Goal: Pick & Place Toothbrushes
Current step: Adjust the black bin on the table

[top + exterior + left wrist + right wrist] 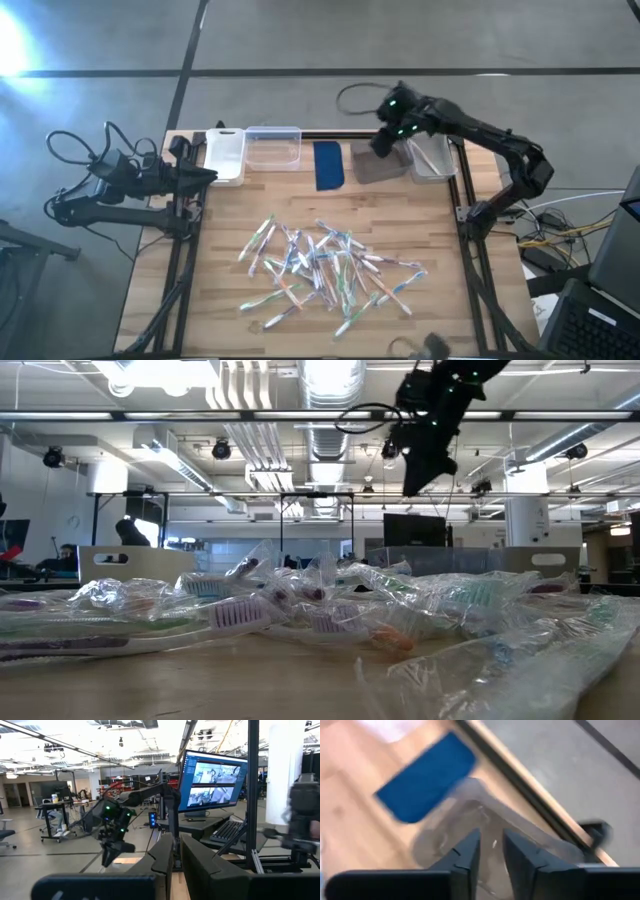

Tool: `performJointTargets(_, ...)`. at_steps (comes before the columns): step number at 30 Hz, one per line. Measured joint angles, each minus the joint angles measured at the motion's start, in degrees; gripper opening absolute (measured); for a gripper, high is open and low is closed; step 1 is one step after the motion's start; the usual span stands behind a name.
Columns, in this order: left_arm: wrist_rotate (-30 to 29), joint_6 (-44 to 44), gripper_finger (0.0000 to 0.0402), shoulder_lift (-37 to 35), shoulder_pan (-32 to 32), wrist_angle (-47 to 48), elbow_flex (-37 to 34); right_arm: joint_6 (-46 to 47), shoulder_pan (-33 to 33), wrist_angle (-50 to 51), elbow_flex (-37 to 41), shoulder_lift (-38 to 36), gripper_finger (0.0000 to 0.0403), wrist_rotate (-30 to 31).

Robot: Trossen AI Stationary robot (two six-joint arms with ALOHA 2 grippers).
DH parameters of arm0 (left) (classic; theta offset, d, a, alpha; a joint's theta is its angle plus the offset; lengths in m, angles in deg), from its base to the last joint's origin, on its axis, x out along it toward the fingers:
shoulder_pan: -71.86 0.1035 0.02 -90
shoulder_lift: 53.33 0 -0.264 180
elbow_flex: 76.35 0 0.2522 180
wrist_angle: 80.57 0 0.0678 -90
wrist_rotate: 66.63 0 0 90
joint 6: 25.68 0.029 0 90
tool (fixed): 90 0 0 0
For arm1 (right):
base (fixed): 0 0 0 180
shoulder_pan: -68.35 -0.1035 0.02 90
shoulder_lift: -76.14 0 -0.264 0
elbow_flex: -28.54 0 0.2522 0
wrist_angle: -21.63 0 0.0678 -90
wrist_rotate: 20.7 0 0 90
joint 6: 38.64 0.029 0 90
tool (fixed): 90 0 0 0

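High view puts the toothbrushes [325, 268] heaped on the near half of the wooden table [220, 230], none held. Right gripper [384, 143], fingers a narrow gap apart and empty, hangs over the grey bin [372, 167]; it should return low and pinch one handle. Left gripper [205, 174] waits nearly closed at the far-left edge. Beyond, an open workshop.

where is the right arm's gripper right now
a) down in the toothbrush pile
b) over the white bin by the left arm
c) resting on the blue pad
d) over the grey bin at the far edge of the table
d: in the high view the right gripper hangs over the grey bin at the far edge, beside the blue pad and well away from the toothbrushes; its wrist view looks down into that bin.
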Motion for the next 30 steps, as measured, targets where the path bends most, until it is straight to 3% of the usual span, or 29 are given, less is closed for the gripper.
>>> performJointTargets(5, 0.0, 0.0, 0.0042, 0.01, -0.01, 0.01, 0.0, -1.41, -6.7, 0.25, -0.67, 5.27, 0.0013, 0.3)
performJointTargets(19, 0.0, 0.0, 0.0042, 0.01, 0.0, 0.01, 0.0, -2.92, -9.9, 0.14, -1.08, 20.01, 0.0008, 0.43)
performJointTargets(23, 0.0, 0.0, 0.0042, 0.01, 0.01, 0.01, 0.0, -2.81, -9.58, -0.21, -1.21, 20.5, 0.0008, 0.6)
performJointTargets(27, 0.0, 0.0, 0.0042, 0.01, 0.01, 0.01, 0.0, -2.65, -9.52, 0.22, -1.23, 18.69, 0.0008, 8.17)
performJointTargets(30, 0.0, 0.0, 0.0042, 0.01, -0.01, 0.01, 0.0, -3.85, -9.17, -1.13, -3.6, 15.87, 0.0008, 8.95)
